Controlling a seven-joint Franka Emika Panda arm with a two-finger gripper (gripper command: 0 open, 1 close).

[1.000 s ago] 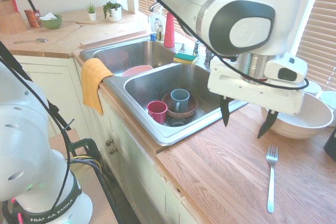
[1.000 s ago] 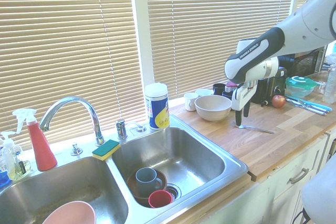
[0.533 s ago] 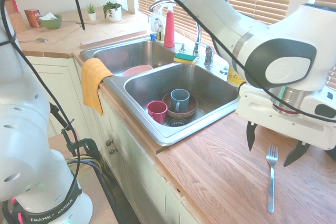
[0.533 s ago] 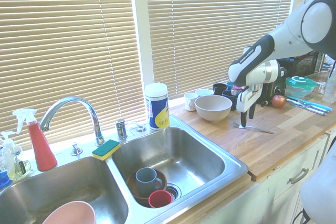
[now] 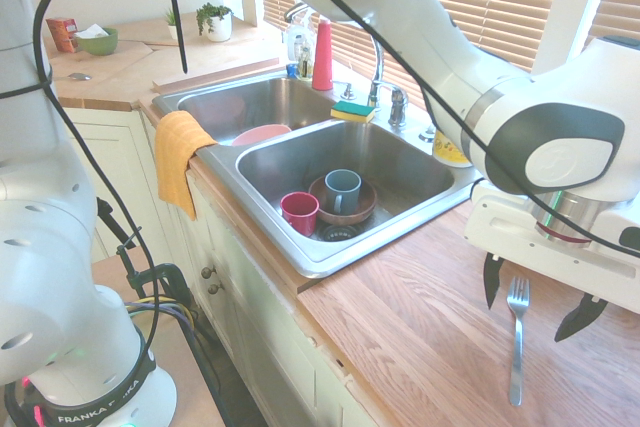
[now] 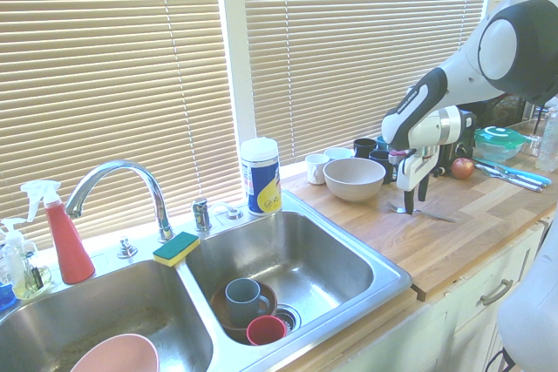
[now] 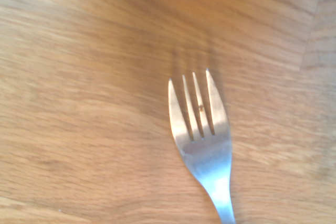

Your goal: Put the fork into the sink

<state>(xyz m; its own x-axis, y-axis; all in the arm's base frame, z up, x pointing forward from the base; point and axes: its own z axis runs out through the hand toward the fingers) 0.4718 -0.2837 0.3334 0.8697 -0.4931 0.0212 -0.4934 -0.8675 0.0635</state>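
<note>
The pincer (image 5: pixel 540 309) is apart above the fork (image 7: pixel 205 140); in the wrist view, its handle is cut off.

1. The wooden countertop (image 6: pixel 370 226) carries the fork (image 6: pixel 439 216), lying flat.
2. In the second exterior view, from the fork: large bowl (image 6: pixel 354 182) at 10 o'clock, apple (image 6: pixel 462 168) between 1 and 2, inset sink (image 6: pixel 390 276) at 8.
3. From the apple: teal-lidded container (image 6: pixel 500 140) near 2.

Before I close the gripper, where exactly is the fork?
In the first exterior view, the fork lies on the wooden counter, right of the sink, its tines by the open gripper.
</note>
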